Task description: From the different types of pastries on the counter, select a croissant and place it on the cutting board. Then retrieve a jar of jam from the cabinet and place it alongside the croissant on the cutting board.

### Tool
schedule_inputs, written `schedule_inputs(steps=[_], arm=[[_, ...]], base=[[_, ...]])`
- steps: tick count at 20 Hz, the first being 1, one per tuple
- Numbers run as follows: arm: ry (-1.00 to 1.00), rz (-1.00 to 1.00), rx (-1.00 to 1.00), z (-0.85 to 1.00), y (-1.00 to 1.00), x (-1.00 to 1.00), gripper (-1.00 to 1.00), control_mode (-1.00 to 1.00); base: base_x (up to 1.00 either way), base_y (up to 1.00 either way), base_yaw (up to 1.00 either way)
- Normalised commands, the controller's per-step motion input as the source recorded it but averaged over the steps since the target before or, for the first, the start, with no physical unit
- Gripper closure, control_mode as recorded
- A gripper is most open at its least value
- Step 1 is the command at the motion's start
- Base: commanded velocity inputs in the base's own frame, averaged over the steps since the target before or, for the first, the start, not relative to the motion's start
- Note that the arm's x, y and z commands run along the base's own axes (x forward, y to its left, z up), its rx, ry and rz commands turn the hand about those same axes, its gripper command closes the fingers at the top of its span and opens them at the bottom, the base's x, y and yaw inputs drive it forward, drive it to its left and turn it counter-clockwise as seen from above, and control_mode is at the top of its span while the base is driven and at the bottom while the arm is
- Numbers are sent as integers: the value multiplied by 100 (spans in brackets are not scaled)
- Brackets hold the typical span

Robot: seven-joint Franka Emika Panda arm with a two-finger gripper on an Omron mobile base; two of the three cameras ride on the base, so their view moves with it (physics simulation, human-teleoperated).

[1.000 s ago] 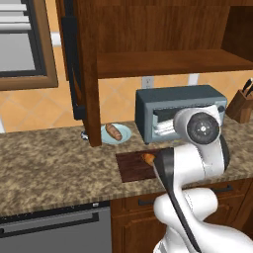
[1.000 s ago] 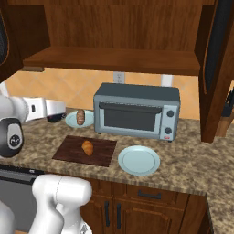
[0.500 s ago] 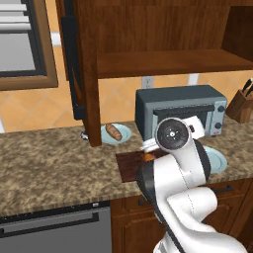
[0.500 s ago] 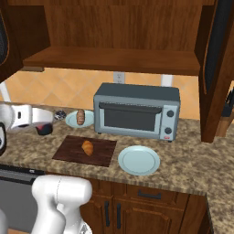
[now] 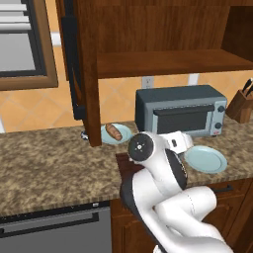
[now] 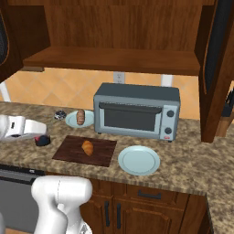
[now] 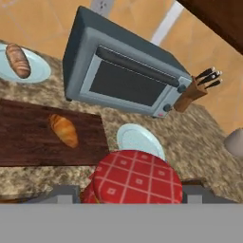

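1. Biggest change: over the last second the arm has swung round and dropped toward the counter; in the left base view its round wrist joint, which sat up by the toaster oven, is now lower and further left, down at the cutting board's edge; the cabinet and everything else stays put, so it's the arm moving, not the base.
2. In the right base view the hand reached further in a second ago; now it has drawn back left, with the gripper just left of the cutting board and low over the granite.
3. The gripper is carrying the jar of jam; in the hand view the red checked lid sits right between the fingers, which look closed snug on its sides; in the right base view it's the small dark blob at the tip of the hand.
4. The croissant is already lying on the board, near the middle; the brown loaf is on its blue plate behind; second plate is bare, right of the board.
5. My read: pastry half is done, jam is fetched, only the set-down is left; it needs to come a bit further right so the jar lands on the wood beside the croissant and not on it.
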Motion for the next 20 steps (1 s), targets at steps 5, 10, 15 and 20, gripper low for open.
schedule_inputs(steps=[5, 10, 15, 20], arm=[[-7, -31, -3, -48, -12, 0, 100, -100], [-5, -30, -1, -31, -24, 6, 100, -100], [-13, -28, 0, -12, -1, 30, 100, -100], [-20, -22, 0, 0, 4, 34, 100, -100]], base=[[0, 0, 0], [0, 0, 0], [0, 0, 0], [0, 0, 0]])
